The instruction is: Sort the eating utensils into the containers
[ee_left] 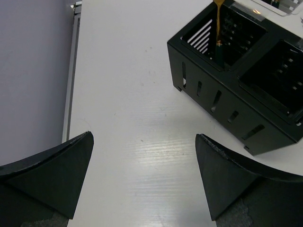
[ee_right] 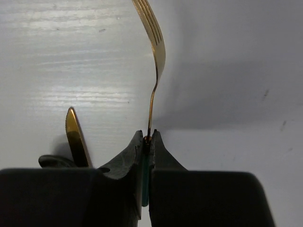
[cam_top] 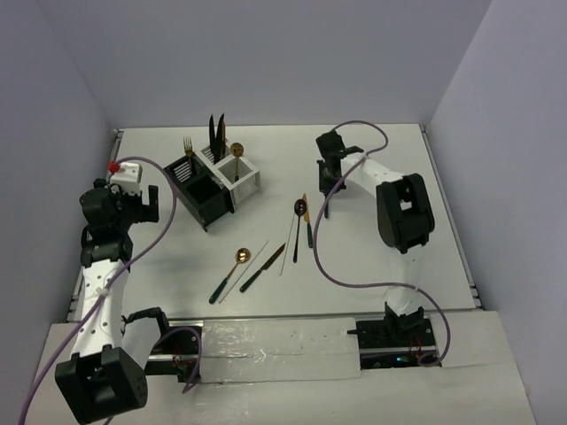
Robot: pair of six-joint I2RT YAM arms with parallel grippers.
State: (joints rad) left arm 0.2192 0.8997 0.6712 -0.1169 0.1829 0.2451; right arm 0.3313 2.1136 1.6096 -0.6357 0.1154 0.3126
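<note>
The black caddy (cam_top: pixel 199 190) and the white caddy (cam_top: pixel 241 175) stand joined at the back middle. A gold fork (cam_top: pixel 188 146) stands in the black one; black knives (cam_top: pixel 217 133) and a gold spoon (cam_top: pixel 236 150) stand in the white one. My right gripper (ee_right: pixel 148 135) is shut on the green handle of a gold fork (ee_right: pixel 156 52), held above the table at the back right (cam_top: pixel 330 184). My left gripper (ee_left: pixel 144 135) is open and empty, left of the black caddy (ee_left: pixel 227 99), and also shows in the top view (cam_top: pixel 149 202).
On the table in front of the caddies lie a gold spoon (cam_top: pixel 230 274), a dark knife (cam_top: pixel 262 267), two pale chopsticks (cam_top: pixel 245 270), a black spoon (cam_top: pixel 298 226) and a gold knife (cam_top: pixel 306 217), whose tip shows in the right wrist view (ee_right: pixel 75 137).
</note>
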